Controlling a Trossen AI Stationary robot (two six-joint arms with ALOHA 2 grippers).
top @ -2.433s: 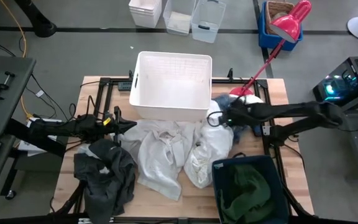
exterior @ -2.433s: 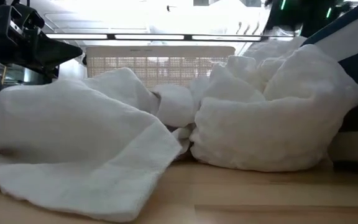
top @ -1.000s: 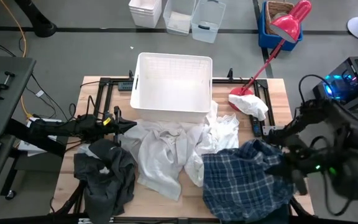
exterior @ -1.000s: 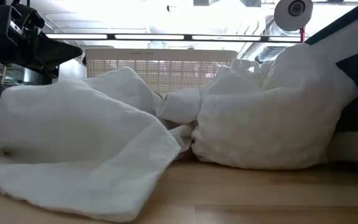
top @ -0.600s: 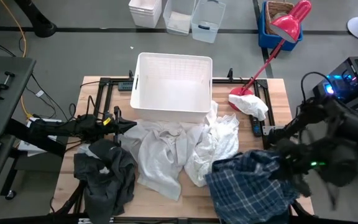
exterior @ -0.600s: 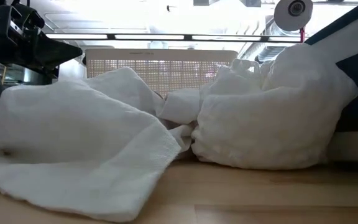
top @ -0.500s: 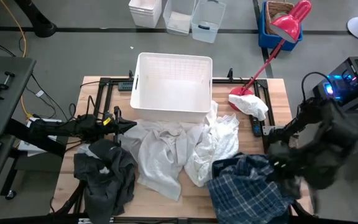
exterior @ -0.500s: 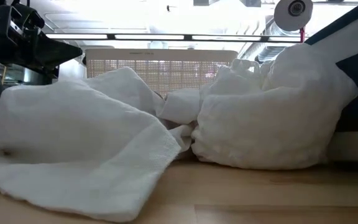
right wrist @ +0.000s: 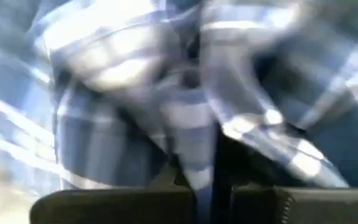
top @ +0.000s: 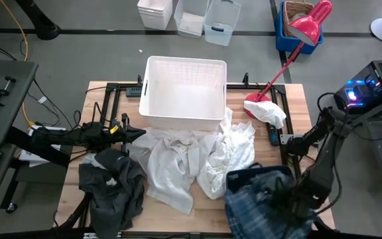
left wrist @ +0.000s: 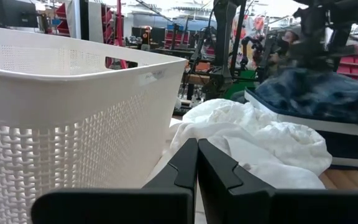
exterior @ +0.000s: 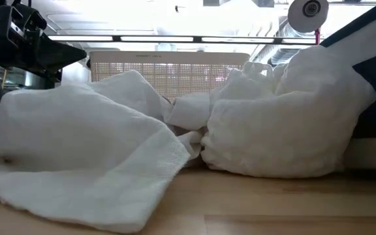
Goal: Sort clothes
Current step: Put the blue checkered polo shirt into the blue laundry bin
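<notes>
Tabletop: right gripper [top: 285,198] holds plaid garment [top: 254,202] over bin [top: 247,174]

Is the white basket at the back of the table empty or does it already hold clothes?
Empty. The high view shows the white basket with only its bare floor; the white clothes lie outside it.

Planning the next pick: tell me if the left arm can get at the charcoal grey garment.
Probably yes. The left gripper sits shut beside the charcoal grey garment, which lies uncovered at the table's near-left corner.
</notes>
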